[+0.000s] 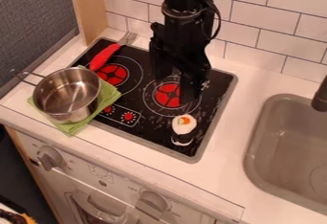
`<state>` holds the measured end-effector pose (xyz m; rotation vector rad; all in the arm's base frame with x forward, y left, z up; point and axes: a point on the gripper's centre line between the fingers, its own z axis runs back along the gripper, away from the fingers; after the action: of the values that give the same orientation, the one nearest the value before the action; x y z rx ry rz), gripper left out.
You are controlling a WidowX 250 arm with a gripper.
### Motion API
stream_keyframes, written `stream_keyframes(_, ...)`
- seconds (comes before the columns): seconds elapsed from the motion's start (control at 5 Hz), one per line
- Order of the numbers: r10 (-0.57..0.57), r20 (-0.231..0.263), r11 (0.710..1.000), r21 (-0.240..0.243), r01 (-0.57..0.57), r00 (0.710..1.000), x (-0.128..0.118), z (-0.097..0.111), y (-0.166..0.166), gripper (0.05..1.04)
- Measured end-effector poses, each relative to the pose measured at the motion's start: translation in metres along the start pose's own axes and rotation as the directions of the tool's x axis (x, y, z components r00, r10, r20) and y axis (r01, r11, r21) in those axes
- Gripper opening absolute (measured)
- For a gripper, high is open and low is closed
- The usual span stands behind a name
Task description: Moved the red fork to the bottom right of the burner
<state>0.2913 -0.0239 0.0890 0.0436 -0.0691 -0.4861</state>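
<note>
- ok so the gripper point(178, 87) first: its two fingers are spread apart, nothing between them that I can see. Pretty clearly released, it's not hanging on to anything. Can't really tell how high the tips are above the stove top point(234, 88), black on black and all.
- it's pointing pretty much straight down over the stove top's right burner point(167, 95), one finger toward the left side of the stove top and the other toward the right.
- the arm point(182, 10) hangs over the back edge of the stove top, upright, with a cable looped along its right side.
- red fork point(104, 57) is lying at the back left corner of the stove top, well apart from the jaws. Handle end is by the left burner point(113, 74), tines point back past the rear edge. So yeah, not at the bottom right of a burner.
- metal pot point(69, 95) sits on a green cloth point(110, 96), overlapping the stove top's left edge, handle sticking out away from it.
- little white and black toy food piece point(184, 123) with an orange spot, near the front right part of the stove top.
- sink point(290, 144) is to the right of the stove top, tiled wall point(256, 39) behind it, oven knobs point(49, 158) below its front.
</note>
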Motion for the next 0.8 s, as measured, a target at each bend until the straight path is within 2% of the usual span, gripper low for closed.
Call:
stream_keyframes(0.2, 0.001, -0.027, 1.0, -0.015, -0.002, 1.0, -0.002, -0.009, 0.0, 1.001)
stream_keyframes(0.4, 0.15, -0.033, 0.989, -0.006, -0.15, 0.988, -0.017, -0.014, 0.048, 1.001)
stream_keyframes(0.6, 0.279, -0.027, 0.96, 0.03, -0.278, 0.96, -0.025, -0.015, 0.089, 1.001)
stream_keyframes(0.8, 0.438, -0.029, 0.896, 0.094, -0.434, 0.898, -0.043, -0.016, 0.133, 1.001)
